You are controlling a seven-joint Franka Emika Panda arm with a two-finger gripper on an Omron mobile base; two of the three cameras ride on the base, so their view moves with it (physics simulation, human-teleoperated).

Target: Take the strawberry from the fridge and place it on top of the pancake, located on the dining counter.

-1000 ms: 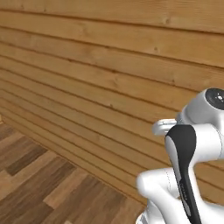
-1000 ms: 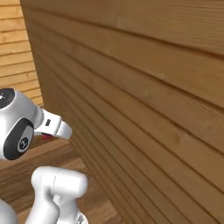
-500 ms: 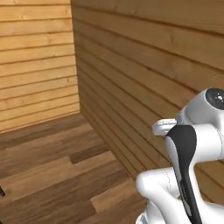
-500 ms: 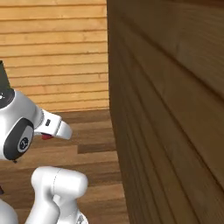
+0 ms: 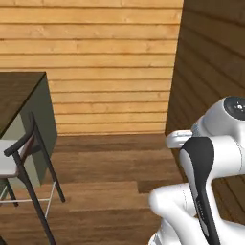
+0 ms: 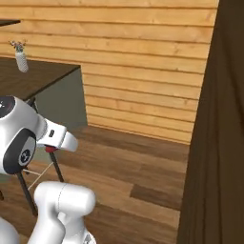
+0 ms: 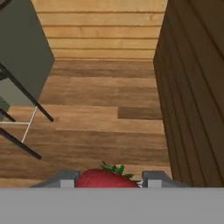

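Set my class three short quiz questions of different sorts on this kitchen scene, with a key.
1. True or false: the tool is shut on the strawberry.
2. What stands beside the dining counter? A) a stool B) a ladder C) a bin
3. Fill in: in the right base view a small pale ______ stands on the counter top.

Key: 1 true. 2 A, the stool. 3 vase, holding a sprig.
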